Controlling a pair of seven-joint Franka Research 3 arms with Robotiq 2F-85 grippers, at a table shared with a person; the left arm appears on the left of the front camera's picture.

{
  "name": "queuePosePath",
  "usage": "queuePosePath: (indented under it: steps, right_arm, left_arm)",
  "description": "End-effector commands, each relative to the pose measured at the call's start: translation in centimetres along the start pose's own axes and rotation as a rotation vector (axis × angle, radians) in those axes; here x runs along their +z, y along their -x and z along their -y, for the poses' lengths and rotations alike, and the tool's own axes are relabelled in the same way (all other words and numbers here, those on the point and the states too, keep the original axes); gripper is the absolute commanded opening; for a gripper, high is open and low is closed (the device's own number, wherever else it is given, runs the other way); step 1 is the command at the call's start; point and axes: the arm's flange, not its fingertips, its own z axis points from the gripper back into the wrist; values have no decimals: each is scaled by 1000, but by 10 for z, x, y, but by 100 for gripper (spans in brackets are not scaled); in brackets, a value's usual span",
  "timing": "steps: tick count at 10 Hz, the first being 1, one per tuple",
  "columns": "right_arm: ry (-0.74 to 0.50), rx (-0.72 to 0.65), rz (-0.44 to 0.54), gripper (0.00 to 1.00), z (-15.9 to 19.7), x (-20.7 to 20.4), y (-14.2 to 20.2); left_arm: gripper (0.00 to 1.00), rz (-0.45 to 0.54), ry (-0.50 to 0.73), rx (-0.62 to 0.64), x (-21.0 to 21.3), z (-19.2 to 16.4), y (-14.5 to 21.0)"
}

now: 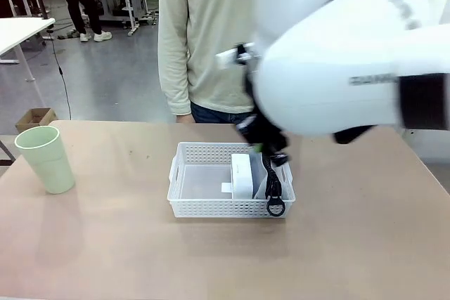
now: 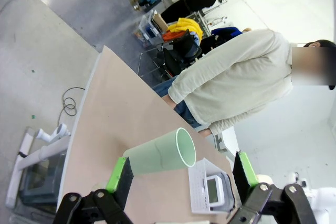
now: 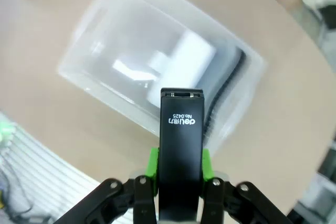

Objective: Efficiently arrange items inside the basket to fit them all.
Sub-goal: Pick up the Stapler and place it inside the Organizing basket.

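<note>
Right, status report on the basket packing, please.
Right gripper shut on stapler, above basket. Left gripper open. Box, pouch in basket; cup outside. Nothing in the way.

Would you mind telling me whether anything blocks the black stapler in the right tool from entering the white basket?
Nothing visible does. The right tool holds the black stapler above the white perforated plastic basket; the small white rectangular box and grey zip pouch fill its right part, its left part lies bare.
</note>
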Motion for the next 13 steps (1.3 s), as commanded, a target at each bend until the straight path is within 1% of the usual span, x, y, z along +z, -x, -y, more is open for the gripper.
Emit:
queuePosePath:
  steps: [1,2,3,4,5,7,8,9,10,12,13]
  right_arm:
    - [-53,127,30,37,-36,-15,-40]
    - [-53,185,12,37,-56,-23,-48]
    - [-61,165,7,37,-58,-29,-52]
    - [-30,115,15,37,-34,-23,-49]
    - [-84,163,-3,37,-63,-31,-39]
    - [-84,163,-3,37,-63,-31,-39]
    - [-82,160,-7,37,-57,-36,-45]
    - [-114,196,-16,37,-52,-54,-52]
    - [-165,219,-25,37,-48,-86,-59]
    - [-254,220,-39,37,-38,-129,-66]
    - [-275,197,-69,37,-37,-144,-67]
  left_arm:
    - [100,24,24,-22,-2,-1,2]
    - [100,24,24,-22,-2,-1,2]
    - [100,24,24,-22,-2,-1,2]
    - [100,24,24,-22,-2,-1,2]
    - [100,24,24,-22,-2,-1,2]
    - [100,24,24,-22,-2,-1,2]
    - [100,24,24,-22,-2,-1,2]
    - [100,24,24,-22,-2,-1,2]
    - [100,24,24,-22,-2,-1,2]
    - [100,24,24,-22,-2,-1,2]
    - [100,24,24,-22,-2,-1,2]
